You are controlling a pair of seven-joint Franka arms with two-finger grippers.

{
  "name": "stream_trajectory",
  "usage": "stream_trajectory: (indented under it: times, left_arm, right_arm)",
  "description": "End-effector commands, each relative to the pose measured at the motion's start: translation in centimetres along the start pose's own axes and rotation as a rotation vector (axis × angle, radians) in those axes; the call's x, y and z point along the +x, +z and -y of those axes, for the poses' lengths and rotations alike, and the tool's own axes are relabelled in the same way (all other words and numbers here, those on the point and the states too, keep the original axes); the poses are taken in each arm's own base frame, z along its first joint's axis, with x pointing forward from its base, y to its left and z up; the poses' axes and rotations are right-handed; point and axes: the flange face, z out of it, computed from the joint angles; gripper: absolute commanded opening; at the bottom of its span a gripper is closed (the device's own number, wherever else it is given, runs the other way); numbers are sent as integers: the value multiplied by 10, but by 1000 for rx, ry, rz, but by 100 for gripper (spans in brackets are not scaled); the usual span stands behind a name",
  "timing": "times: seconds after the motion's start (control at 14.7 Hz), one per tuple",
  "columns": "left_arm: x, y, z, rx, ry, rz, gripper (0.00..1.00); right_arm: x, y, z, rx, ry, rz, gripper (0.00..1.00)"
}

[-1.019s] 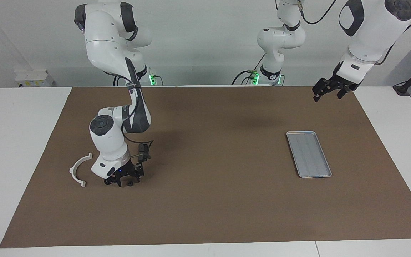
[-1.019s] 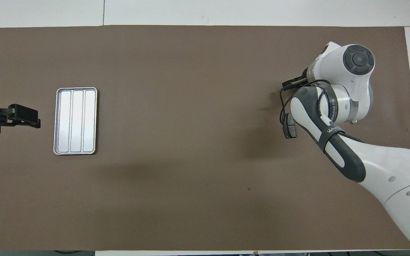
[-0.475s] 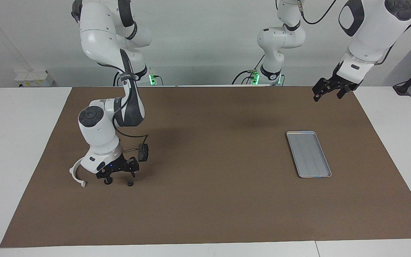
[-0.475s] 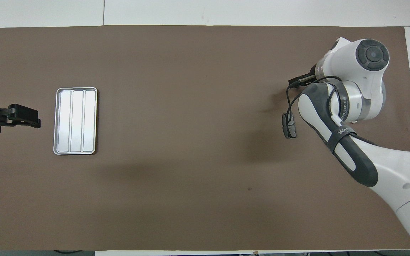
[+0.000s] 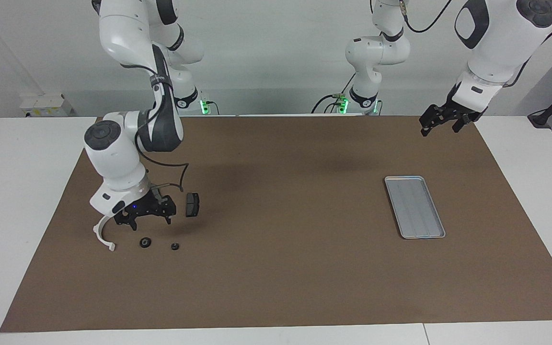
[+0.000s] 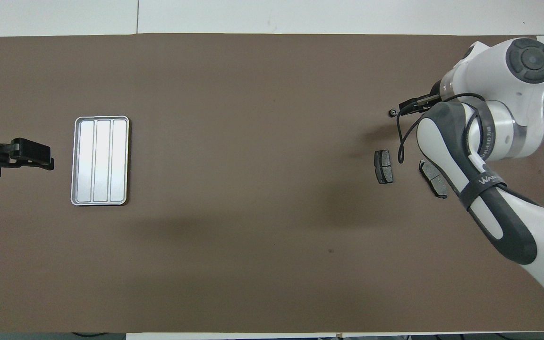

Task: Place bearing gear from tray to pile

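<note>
The silver tray [image 5: 415, 207] [image 6: 101, 160] lies toward the left arm's end of the mat with nothing in it. At the right arm's end lies the pile: a white half-ring bracket [image 5: 102, 233], two dark brake pads [image 6: 384, 166] [image 6: 433, 178] and two small dark round bearing gears [image 5: 145, 243] [image 5: 174, 246]. My right gripper [image 5: 149, 223] hangs open and holds nothing, well above the mat over the spot between bracket and gears. In the overhead view the arm hides it, and only one gear [image 6: 393, 112] shows. My left gripper [image 5: 440, 128] [image 6: 36, 158] waits open in the air beside the tray.
A brown mat [image 5: 281, 268] covers most of the white table. The brake pad [image 5: 191, 204] nearest the mat's middle lies well below and to one side of the right gripper. The right arm's elbow and forearm [image 6: 484, 141] lean over the pile.
The right gripper has lifted off the mat and drawn back toward the right arm's end, uncovering one gear and the second brake pad. The left arm has not moved.
</note>
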Motion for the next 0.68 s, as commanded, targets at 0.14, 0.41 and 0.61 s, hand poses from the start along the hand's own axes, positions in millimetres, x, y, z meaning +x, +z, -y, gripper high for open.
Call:
stream_trajectory:
  times: [0.14,0.41,0.61]
  left_arm:
    - [-3,-2,0,-10,1,-1,100]
    - [-3,-2,1,-10,0,-1,100]
    - [-3,-2,0,-12,0,-1,100]
  right_arm:
    - [-57,-105,8,16,-11,21,100]
    - [-98,-145,14,35,-11,149,100]
    - [-108,-151,15,40,22,200,100]
